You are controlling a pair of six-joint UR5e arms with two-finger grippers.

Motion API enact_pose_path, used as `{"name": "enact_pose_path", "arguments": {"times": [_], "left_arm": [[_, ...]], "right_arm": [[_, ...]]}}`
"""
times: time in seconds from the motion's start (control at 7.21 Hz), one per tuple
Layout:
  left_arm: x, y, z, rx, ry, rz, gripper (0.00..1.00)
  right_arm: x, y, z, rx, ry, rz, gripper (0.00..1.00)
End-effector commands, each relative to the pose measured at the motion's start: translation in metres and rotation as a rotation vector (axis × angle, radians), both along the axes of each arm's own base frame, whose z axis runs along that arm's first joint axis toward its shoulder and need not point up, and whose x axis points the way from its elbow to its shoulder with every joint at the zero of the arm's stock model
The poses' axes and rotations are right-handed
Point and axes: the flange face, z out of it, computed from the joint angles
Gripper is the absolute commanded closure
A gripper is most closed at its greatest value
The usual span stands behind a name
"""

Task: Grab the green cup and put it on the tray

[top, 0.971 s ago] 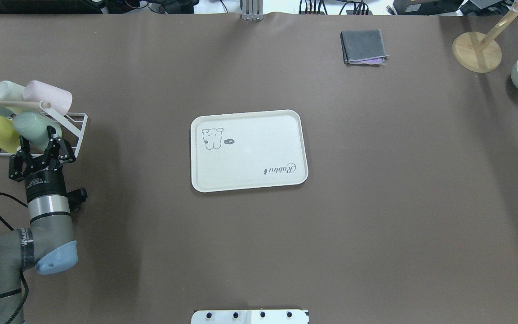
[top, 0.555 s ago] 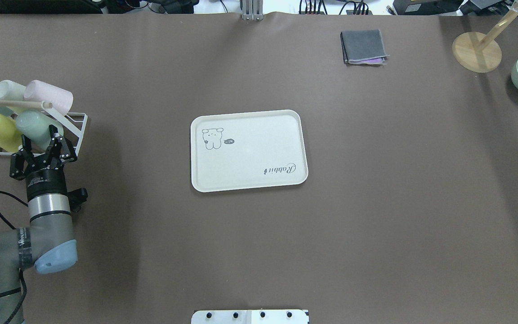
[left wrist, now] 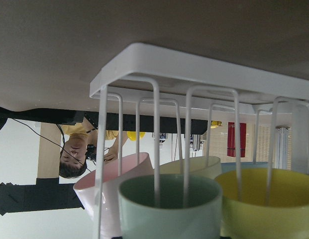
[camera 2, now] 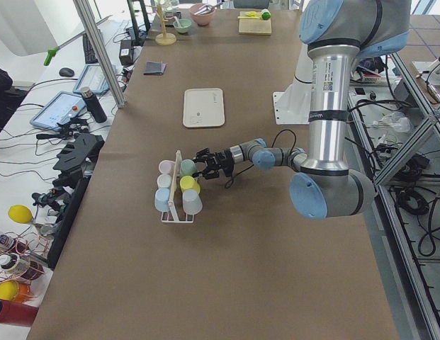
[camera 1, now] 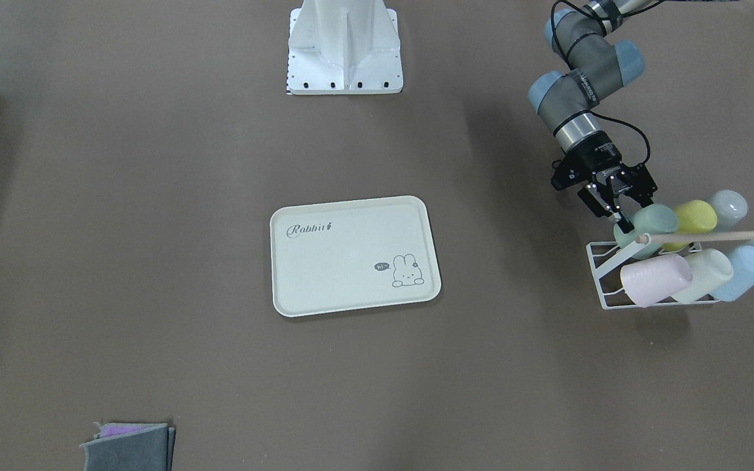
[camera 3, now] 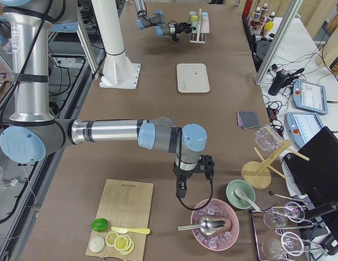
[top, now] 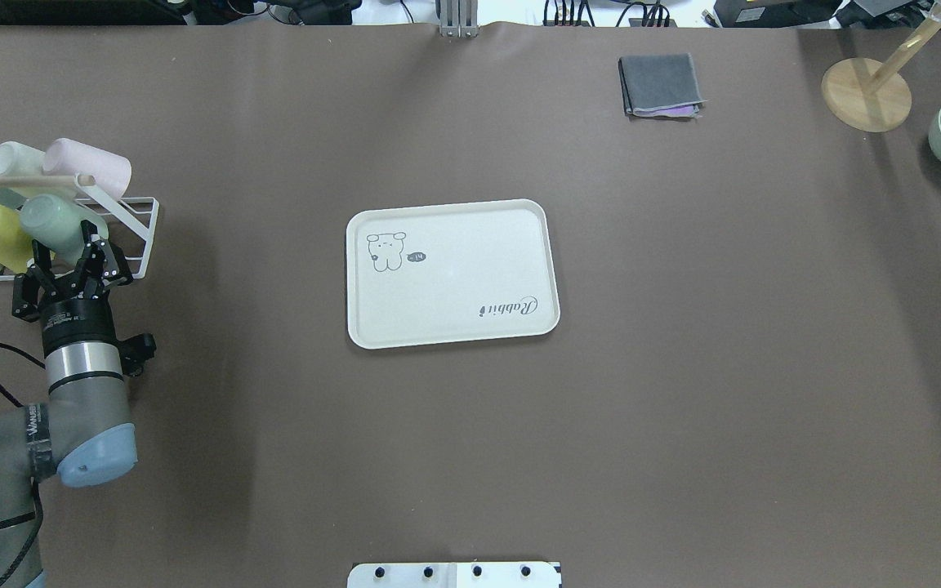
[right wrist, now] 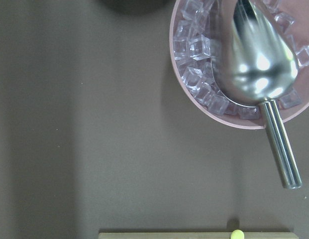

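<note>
Moved fwd, left fingers [top: 96, 249] either side of green cup [top: 50, 222], contact unclear; right fingers [camera 3: 180, 191] can't tell

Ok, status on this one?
Left gripper at green cup, contact unclear. Cup on rack, prongs inside it. Tray empty. Right gripper: cannot tell.
</note>
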Motion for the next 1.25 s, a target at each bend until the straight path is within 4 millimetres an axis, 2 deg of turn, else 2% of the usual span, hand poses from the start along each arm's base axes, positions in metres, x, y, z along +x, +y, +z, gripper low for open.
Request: {"name": "enact_pose_path", "arguments": {"times": [0.0, 0.83, 1.11], "left_arm": [[-0.002, -0.002, -0.005, 0.012, 0.018, -0.005, 0.75], [-0.009, -0.007, -0.014, 0.028, 0.043, -0.02, 0.75], [-0.014, -0.01, -0.023, 0.067, 0.043, -0.038, 0.74]], "right_arm": [[-0.001, -0.002, -0.002, 0.011, -0.001, 0.002, 0.0], [-0.001, 0.001, -0.004, 0.014, -0.008, 0.005, 0.0], [0.0, 0.003, 0.0, 0.006, -0.004, 0.005, 0.0]]}}
